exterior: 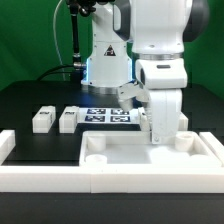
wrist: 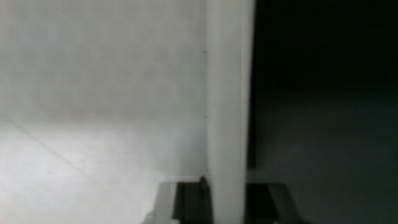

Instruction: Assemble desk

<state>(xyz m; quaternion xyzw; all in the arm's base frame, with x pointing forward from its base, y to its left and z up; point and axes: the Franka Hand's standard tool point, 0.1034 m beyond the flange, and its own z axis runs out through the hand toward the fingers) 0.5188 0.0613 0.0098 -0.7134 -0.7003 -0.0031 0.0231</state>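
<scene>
The white tabletop panel point(exterior: 135, 152) lies rim-up near the front of the table. My gripper point(exterior: 157, 136) reaches straight down onto the far rim at the exterior view's right of the panel. In the wrist view the rim wall point(wrist: 226, 100) runs as a narrow white strip between my two dark fingers point(wrist: 187, 203), which press against it on both sides; the gripper point(wrist: 226, 205) is shut on this rim. Two white block legs point(exterior: 43, 120) point(exterior: 70, 118) with tags lie on the black table at the exterior view's left, apart from the panel.
The marker board point(exterior: 108, 116) lies flat behind the panel. Low white border rails run along the front point(exterior: 110, 180) and the exterior view's left point(exterior: 8, 142). The robot base point(exterior: 105, 60) stands at the back.
</scene>
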